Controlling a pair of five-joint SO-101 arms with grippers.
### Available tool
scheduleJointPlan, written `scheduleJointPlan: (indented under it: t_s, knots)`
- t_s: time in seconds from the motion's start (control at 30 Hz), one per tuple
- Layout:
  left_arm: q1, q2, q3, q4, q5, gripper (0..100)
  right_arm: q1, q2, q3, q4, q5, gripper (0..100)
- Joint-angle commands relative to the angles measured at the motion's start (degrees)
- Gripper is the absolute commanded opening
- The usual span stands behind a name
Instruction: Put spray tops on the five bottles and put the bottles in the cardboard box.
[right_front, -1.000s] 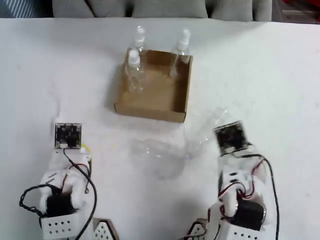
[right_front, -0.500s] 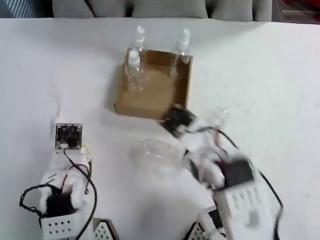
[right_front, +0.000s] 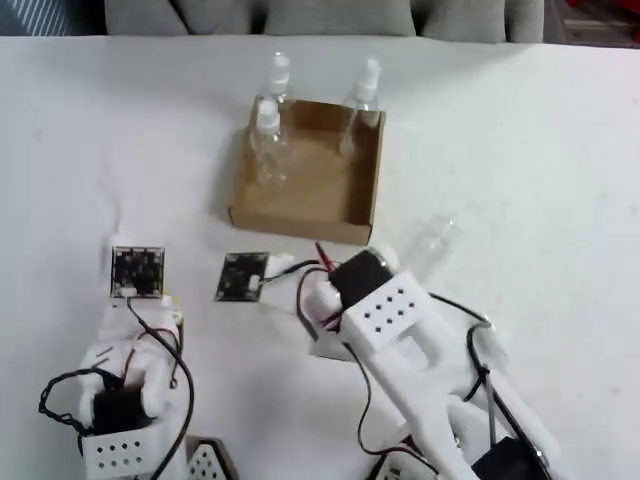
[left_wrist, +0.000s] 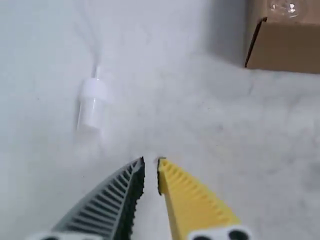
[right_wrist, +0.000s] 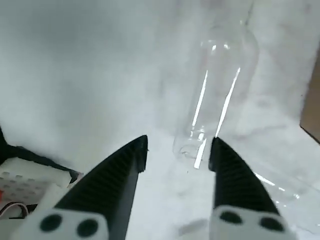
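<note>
The cardboard box (right_front: 305, 190) stands at the table's far middle, with three clear bottles carrying spray tops (right_front: 268, 130) in or right behind it. In the right wrist view my right gripper (right_wrist: 178, 145) is open, its black fingers either side of the near end of a clear, topless bottle (right_wrist: 220, 85) lying on the table. Another clear bottle (right_front: 432, 238) lies right of the box. My left gripper (left_wrist: 151, 165) is shut with nothing in it, and a white spray top (left_wrist: 92, 102) lies a little ahead of it. The right arm (right_front: 390, 315) stretches across in front of the box.
The box's corner (left_wrist: 282, 42) appears in the left wrist view, and its edge (right_wrist: 312, 110) beside the lying bottle. A second clear shape (right_wrist: 282, 187) lies close to the right fingers. The left arm (right_front: 130, 380) sits at the near left. Bare white table lies around.
The right arm has swung from the near right to the left and forward, ending in front of the box over the lying bottles. The left arm has not moved.
</note>
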Motion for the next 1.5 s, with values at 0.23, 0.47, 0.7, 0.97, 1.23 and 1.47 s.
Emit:
scheduleJointPlan:
  t_s: [0.23, 0.47, 0.7, 0.97, 1.23, 1.47]
  knots:
    - [-0.48, -0.04, -0.09, 0.44, -0.53, 6, -4.00, 0.40, 4.75, -9.63, 3.34, 25.4]
    - [-0.48, -0.04, -0.09, 0.44, -0.53, 6, -4.53, 0.40, 9.67, -16.84, 2.99, 25.8]
    - [-0.48, -0.04, -0.09, 0.44, -0.53, 6, -7.25, 0.48, 17.05, -25.36, 2.81, 25.5]
    - [-1.63, -0.04, -0.09, 0.53, -0.53, 6, -8.13, 0.48, 18.29, -31.08, -4.92, 25.4]
    - [-2.95, -0.04, -0.09, 0.53, -0.53, 6, -7.87, 7.87, 15.65, -31.60, -5.10, 19.6]
    - [-2.95, -0.04, -0.09, 0.53, -0.53, 6, -7.43, 8.66, 12.57, -28.26, -5.27, 19.5]
